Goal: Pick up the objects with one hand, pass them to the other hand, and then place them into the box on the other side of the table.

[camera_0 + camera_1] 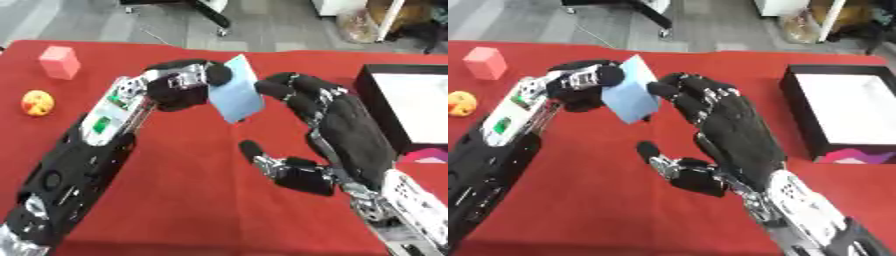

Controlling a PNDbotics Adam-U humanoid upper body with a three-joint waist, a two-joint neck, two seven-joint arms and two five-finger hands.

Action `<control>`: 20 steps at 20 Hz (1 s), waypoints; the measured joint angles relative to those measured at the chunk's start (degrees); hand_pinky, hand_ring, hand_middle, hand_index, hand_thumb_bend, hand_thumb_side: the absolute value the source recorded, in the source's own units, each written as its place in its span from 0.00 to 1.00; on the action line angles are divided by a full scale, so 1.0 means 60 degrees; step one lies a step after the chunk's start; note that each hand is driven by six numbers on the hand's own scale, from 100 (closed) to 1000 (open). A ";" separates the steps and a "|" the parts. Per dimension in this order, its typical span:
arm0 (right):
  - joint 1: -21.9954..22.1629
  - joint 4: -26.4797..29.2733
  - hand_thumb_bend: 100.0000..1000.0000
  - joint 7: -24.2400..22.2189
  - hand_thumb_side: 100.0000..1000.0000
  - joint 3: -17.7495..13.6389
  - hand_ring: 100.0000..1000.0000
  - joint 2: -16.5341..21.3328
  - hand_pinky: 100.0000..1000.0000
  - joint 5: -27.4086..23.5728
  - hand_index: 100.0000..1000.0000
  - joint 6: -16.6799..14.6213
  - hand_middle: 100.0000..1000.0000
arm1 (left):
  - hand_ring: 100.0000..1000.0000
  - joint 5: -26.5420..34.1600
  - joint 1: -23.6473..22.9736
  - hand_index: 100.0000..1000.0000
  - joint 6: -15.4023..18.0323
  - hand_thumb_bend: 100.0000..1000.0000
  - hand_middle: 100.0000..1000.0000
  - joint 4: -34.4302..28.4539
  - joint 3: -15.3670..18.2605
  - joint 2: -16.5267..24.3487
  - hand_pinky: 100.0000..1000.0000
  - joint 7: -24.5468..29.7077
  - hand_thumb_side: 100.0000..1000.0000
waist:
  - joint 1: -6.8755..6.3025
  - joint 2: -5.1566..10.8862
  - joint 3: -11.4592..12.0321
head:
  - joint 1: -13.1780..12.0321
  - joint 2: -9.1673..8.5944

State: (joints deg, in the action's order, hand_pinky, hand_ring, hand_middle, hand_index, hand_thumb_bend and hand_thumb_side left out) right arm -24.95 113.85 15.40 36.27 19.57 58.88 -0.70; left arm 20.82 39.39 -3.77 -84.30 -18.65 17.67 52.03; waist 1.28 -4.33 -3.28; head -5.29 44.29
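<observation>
A pale blue block (pixel 235 90) is held up over the middle of the red table, pinched by my left hand (pixel 179 82), whose fingers curl onto its left face. My right hand (pixel 732 127) stands just right of the block, palm toward it, fingers spread and bent slightly, fingertips close to the block's right edge; I cannot tell whether they touch it. Its thumb sticks out lower down, apart from the block. The black box with a white inside (pixel 846 112) sits at the table's right edge.
A pink block (pixel 59 61) and a small yellow-orange round thing (pixel 37 102) lie at the far left of the red table (pixel 192 200). A pink-purple patch shows at the box's near corner. Grey floor and furniture legs lie beyond the table.
</observation>
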 measured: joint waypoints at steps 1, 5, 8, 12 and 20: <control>-0.0016 0.0000 0.33 0.0045 0.30 -0.0008 0.62 0.0000 0.39 0.0074 0.85 -0.0009 0.68 | 0.54 -0.0018 0.0000 0.52 0.0000 0.00 0.42 0.0023 -0.0004 0.0017 0.64 0.0000 0.77 | -0.0010 0.0000 -0.0006 | 0.0000 0.0000; -0.0050 0.0000 0.33 0.0218 0.30 -0.0008 0.64 0.0000 0.43 0.0262 0.85 -0.0003 0.69 | 0.54 -0.0121 0.0000 0.52 0.0042 0.00 0.42 0.0106 -0.0055 0.0085 0.64 -0.0008 0.76 | -0.0014 0.0000 -0.0023 | 0.0000 0.0000; -0.0057 0.0000 0.33 0.0316 0.30 -0.0002 0.65 0.0000 0.46 0.0291 0.86 0.0005 0.70 | 0.54 -0.0230 0.0012 0.52 0.0149 0.00 0.42 0.0159 -0.0076 0.0121 0.64 -0.0008 0.75 | -0.0014 0.0000 -0.0028 | 0.0000 0.0000; -0.0092 0.0000 0.32 0.0391 0.30 0.0025 0.67 0.0001 0.47 0.0156 0.86 0.0042 0.71 | 0.55 -0.0398 0.0083 0.52 0.0386 0.00 0.42 0.0204 -0.0202 0.0164 0.64 -0.0008 0.74 | -0.0014 0.0000 -0.0028 | 0.0004 0.0000; -0.0130 0.0000 0.29 0.0296 0.31 0.0202 0.72 0.0004 0.48 -0.1103 0.89 0.0098 0.72 | 0.55 -0.0498 0.0199 0.52 0.1106 0.00 0.42 0.0057 -0.0657 0.0249 0.65 -0.0008 0.71 | -0.0014 0.0000 0.0000 | 0.0014 0.0000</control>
State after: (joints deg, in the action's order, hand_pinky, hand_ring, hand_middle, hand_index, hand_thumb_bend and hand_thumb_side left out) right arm -25.73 113.85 17.17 37.48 19.60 52.27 -0.11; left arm 17.83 40.59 2.86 -83.96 -22.59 19.16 51.98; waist 1.20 -4.33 -3.28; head -5.21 44.29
